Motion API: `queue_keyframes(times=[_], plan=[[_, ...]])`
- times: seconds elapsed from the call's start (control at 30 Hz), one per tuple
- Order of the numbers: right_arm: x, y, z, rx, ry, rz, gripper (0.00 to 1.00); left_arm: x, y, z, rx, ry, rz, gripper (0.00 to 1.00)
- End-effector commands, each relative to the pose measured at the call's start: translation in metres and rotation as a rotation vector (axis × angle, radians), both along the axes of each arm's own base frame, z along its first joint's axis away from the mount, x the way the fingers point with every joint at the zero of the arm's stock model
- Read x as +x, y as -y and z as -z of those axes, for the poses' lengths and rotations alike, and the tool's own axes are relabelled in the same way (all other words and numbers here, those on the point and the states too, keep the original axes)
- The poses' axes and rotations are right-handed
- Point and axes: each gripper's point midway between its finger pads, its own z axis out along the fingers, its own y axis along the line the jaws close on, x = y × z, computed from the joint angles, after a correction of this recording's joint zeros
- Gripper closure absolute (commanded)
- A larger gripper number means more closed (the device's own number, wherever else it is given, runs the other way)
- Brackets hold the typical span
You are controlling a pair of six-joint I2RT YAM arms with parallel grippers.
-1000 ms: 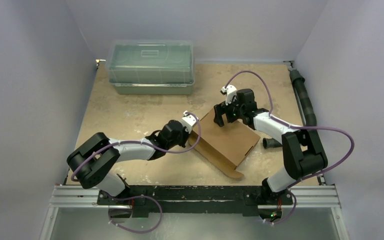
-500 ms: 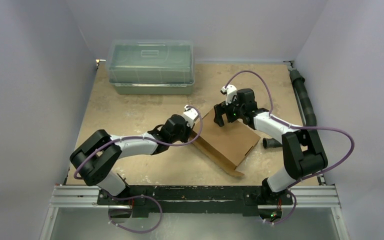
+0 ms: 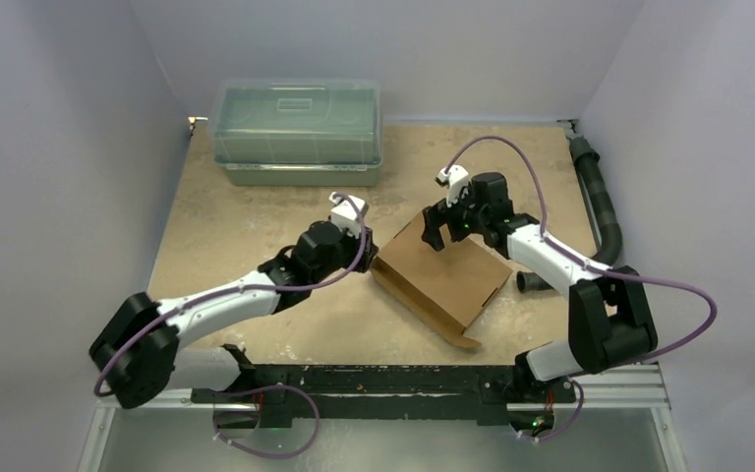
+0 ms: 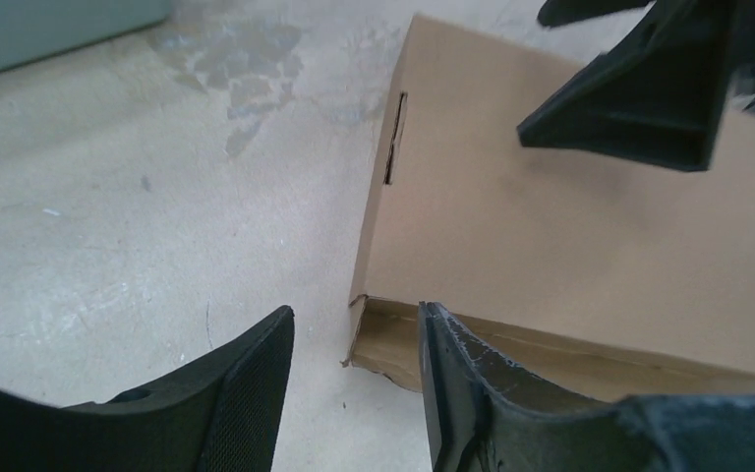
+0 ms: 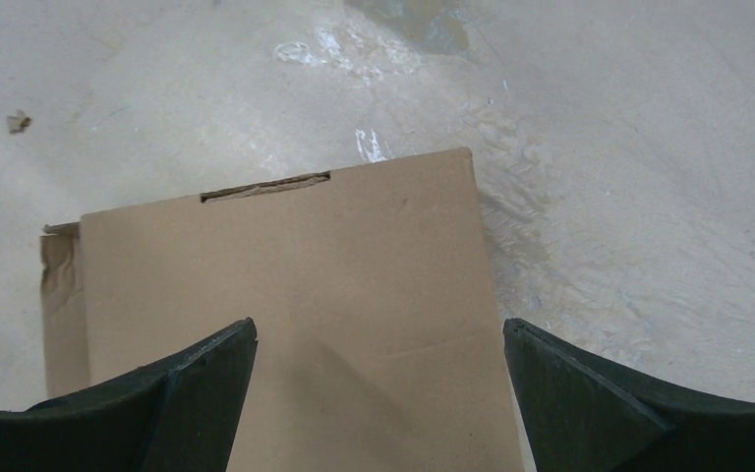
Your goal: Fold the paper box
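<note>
- The paper box (image 3: 447, 277) is lying flat on the table (image 3: 256, 221), right of the middle and turned at a diagonal, with one corner pointing to each arm.
- Its lid is resting down over the shallow tray, and a narrow slot (image 4: 394, 138) is showing along one lid edge (the right wrist view is showing the same slot (image 5: 265, 187) at the far edge).
- At the near end of the box, a cardboard flap (image 3: 455, 335) is sticking out past the lid and curling up a little.
- The left gripper (image 3: 362, 248) is raised above the table, just beside the box's left corner, with its jaws parted and nothing between them.
- In the left wrist view the box's open corner is showing in the gap beyond the fingers (image 4: 246, 393); whether the right-hand finger is touching the side wall cannot be told.
- The right gripper (image 3: 442, 232) is hanging over the far corner of the lid, its jaws spread wide and gripping nothing.
- Its fingers (image 5: 197, 393) are framing the lid's brown surface, and a soft shadow is falling on the cardboard under them.
- A clear greenish plastic bin (image 3: 297, 133) with its lid on is standing at the far left of the table, well apart from the box.
- A black hose (image 3: 600, 202) is running along the table's right edge.
</note>
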Motion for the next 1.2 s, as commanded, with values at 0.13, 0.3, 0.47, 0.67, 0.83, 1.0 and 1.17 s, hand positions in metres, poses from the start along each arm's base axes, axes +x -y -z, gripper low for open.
queue_keyframes(times=[0.13,0.3,0.47,0.67,0.83,1.0,1.17], plan=[[-0.018,-0.002,-0.03,0.018,0.079,-0.181,0.01,-0.039,-0.001,-0.038,-0.4,-0.12,-0.044,0.52],[-0.044,0.009,-0.05,0.033,0.126,-0.405,0.01,-0.064,0.017,-0.029,-0.594,-0.301,-0.003,0.6],[-0.047,0.028,-0.054,0.028,0.148,-0.405,0.01,-0.079,0.042,-0.024,-0.608,-0.37,0.026,0.67],[-0.047,0.035,-0.048,0.011,0.136,-0.388,0.01,-0.077,0.062,-0.009,-0.539,-0.41,-0.026,0.81],[-0.046,0.038,-0.04,-0.007,0.112,-0.381,0.01,-0.069,0.07,0.011,-0.471,-0.452,-0.088,0.93],[-0.033,0.048,-0.031,-0.039,0.09,-0.295,0.03,-0.064,0.073,0.025,-0.422,-0.458,-0.101,0.98],[-0.023,0.055,-0.03,-0.047,0.087,-0.219,0.04,-0.057,0.075,0.033,-0.371,-0.461,-0.123,1.0]])
